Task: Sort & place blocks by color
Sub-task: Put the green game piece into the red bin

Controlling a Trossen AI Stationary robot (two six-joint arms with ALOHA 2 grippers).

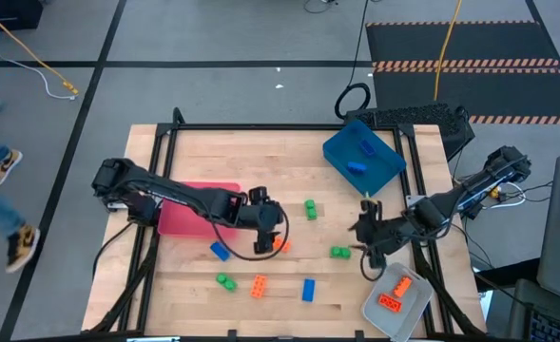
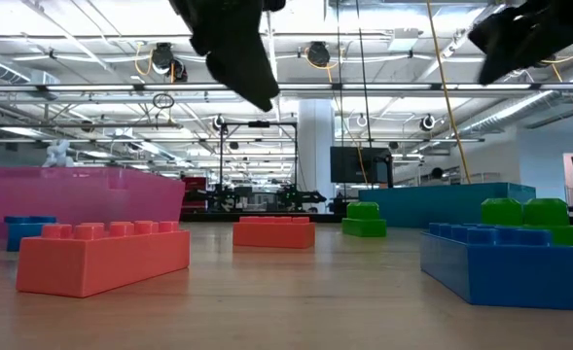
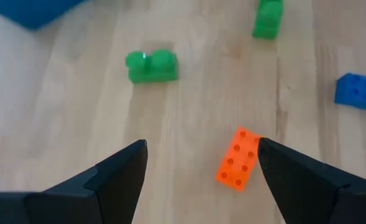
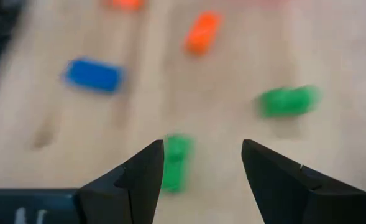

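Small studded blocks lie flat and scattered on the wooden table. My left gripper point(image 1: 268, 237) hangs open above an orange block point(image 3: 238, 158), which shows between its fingertips, untouched. My right gripper point(image 1: 367, 235) is open in the air right of centre, over a green block point(image 4: 175, 163) on the table point(image 1: 339, 252). More blocks lie around: green point(image 1: 310, 209), blue point(image 1: 220, 251), green point(image 1: 225, 281), orange point(image 1: 259, 286), blue point(image 1: 308, 290). Two blue blocks point(image 1: 358, 159) lie in the blue tray. Orange blocks point(image 1: 395, 294) lie in the clear-grey tray.
The blue tray point(image 1: 389, 166) stands at the far right, the red tray point(image 1: 186, 220) at the left under my left arm, and the clear-grey tray point(image 1: 375, 315) at the near right corner. A black frame borders the table. A person's legs show on the floor at far left.
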